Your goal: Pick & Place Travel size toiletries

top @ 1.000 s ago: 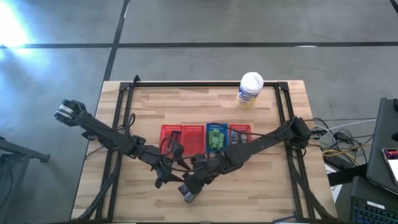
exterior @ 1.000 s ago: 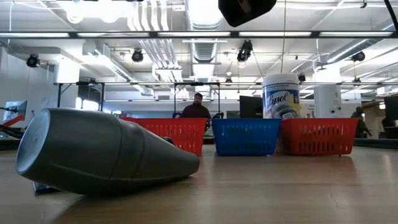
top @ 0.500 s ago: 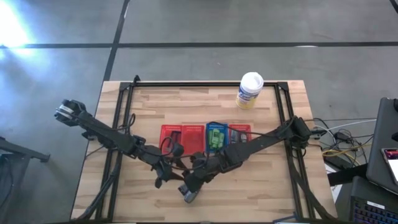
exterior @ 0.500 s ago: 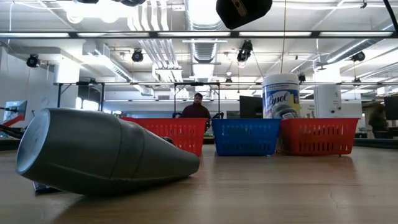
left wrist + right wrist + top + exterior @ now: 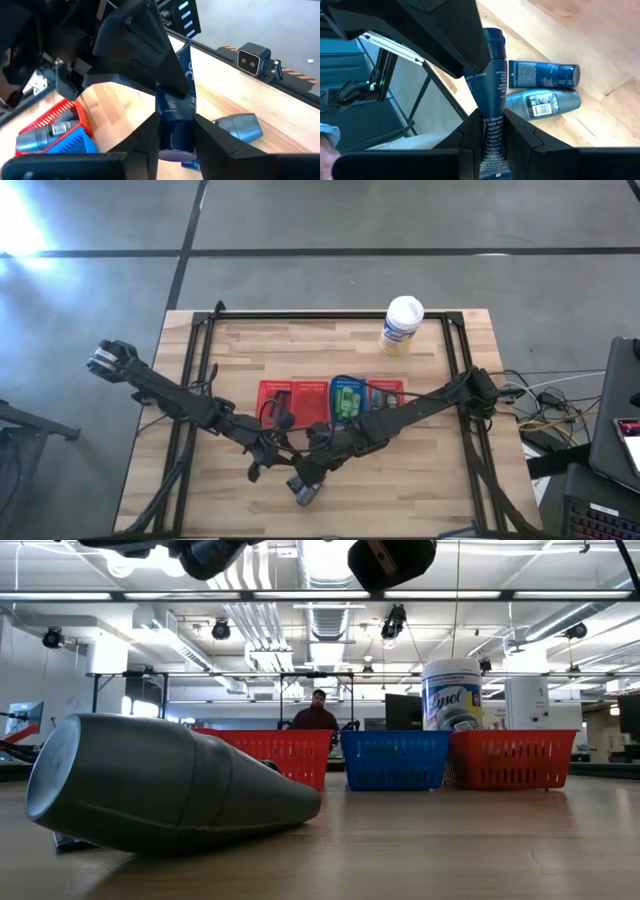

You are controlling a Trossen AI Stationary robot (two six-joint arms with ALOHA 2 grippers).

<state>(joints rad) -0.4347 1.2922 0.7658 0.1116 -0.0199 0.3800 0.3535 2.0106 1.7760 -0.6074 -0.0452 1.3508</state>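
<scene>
Spanning the gap between the two arms, a blue tube (image 5: 491,95) is pinched at opposite ends, the left gripper (image 5: 176,131) on its cap end and the right gripper (image 5: 492,131) on its flat tail, above the bench (image 5: 420,480) just before the baskets (image 5: 330,400); its long axis runs gripper to gripper.

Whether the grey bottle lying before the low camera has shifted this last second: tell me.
No. The grey bottle lies where it was, its narrow end still overlapping the left red basket behind it.
</scene>
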